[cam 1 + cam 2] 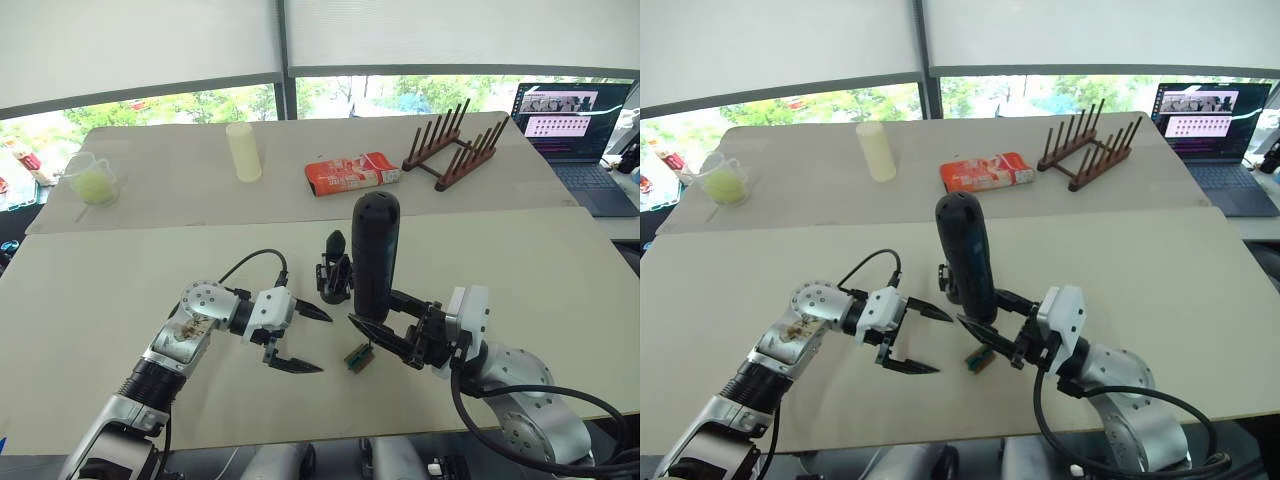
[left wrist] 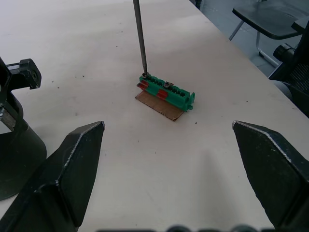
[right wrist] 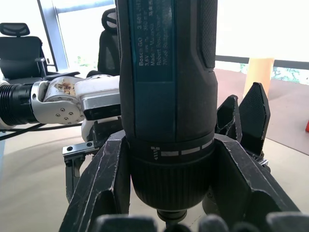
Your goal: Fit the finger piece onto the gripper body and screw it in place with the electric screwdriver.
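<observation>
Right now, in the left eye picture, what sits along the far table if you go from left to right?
Measuring cup → pale yellow cylinder → red packet → wooden peg rack → laptop.

Beige table (image 1: 120, 300); windows (image 1: 180, 105) behind, perhaps trees outside.
</observation>
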`<state>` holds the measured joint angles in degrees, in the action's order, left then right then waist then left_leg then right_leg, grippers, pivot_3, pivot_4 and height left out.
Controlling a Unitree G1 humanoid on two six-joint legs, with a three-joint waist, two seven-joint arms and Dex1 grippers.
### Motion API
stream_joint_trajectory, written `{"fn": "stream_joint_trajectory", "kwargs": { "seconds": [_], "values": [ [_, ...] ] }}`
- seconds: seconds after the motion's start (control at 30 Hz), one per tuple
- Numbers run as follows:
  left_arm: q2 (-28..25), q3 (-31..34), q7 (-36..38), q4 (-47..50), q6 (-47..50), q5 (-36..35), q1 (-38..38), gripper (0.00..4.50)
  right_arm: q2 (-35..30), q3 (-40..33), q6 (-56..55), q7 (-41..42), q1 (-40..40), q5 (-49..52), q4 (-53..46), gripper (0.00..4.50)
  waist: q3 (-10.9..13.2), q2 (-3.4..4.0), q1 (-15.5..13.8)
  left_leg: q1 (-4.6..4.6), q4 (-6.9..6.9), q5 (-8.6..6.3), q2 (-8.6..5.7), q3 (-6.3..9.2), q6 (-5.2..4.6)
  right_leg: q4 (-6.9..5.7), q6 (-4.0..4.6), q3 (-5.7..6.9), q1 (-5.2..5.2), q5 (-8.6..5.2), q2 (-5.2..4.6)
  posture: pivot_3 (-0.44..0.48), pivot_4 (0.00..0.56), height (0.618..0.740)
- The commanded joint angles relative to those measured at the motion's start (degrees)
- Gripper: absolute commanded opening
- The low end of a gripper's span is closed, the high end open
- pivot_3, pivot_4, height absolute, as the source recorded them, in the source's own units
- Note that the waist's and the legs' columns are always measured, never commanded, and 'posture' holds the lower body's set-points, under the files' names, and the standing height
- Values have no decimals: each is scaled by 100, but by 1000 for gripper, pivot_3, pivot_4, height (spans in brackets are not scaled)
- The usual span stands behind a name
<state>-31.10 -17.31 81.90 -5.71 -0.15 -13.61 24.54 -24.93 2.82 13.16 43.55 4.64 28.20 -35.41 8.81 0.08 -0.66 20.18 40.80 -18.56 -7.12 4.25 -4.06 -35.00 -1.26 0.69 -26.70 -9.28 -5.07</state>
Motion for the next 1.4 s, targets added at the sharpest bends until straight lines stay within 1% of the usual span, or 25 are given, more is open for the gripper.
{"fn": "stream_joint_trajectory", "kwargs": {
  "seconds": [0.03, 0.73, 0.9, 1.03, 1.23, 1.4],
  "values": [
    [5, 53, -20, 129, -72, -62, 54, 4500, 16, -35, -200, 36, -144, 111, -149, 1906, 0, 0, 0, 0, 0, 0, 0, 0, 0, 0, 0, 0, 0, 0, 0, 0, 150, 740],
    [12, 58, -26, 67, -85, -60, 106, 4500, 1, -40, -241, 56, -109, 94, -63, 1906, 0, 0, 0, 0, 0, 0, 0, 0, 0, 0, 0, -1, 0, 0, 0, 0, 150, 740],
    [1, 92, -57, 69, -50, -76, 101, 4500, -99, -123, -139, 40, -154, 214, -299, 1906, 0, 0, -1, 0, 0, 0, 0, 0, 0, 0, 0, -1, 0, 0, 0, 0, 150, 740],
    [-44, 150, -88, 115, 18, -115, 56, 4500, -252, -225, 102, -38, -315, 535, -599, 1906, 0, 0, 1, 0, 0, 0, 0, 0, 0, 0, 0, -1, 0, 0, -1, 0, 150, 740],
    [-163, 332, -244, 340, 319, -264, -135, 4500, -511, -524, 764, -446, -795, 1339, -1026, 1906, 0, -1, 1, 0, 0, 0, 2, 1, 0, 1, 0, -1, -1, 0, -1, 0, 150, 740],
    [-258, 550, -508, 657, 696, -441, -332, 4500, -796, -735, 1397, -677, -1717, 2217, -905, 1906, 1, -1, 2, 1, 1, -1, 1, 0, -1, 2, 0, -2, 0, 0, -3, 0, 150, 740]
  ]
}}
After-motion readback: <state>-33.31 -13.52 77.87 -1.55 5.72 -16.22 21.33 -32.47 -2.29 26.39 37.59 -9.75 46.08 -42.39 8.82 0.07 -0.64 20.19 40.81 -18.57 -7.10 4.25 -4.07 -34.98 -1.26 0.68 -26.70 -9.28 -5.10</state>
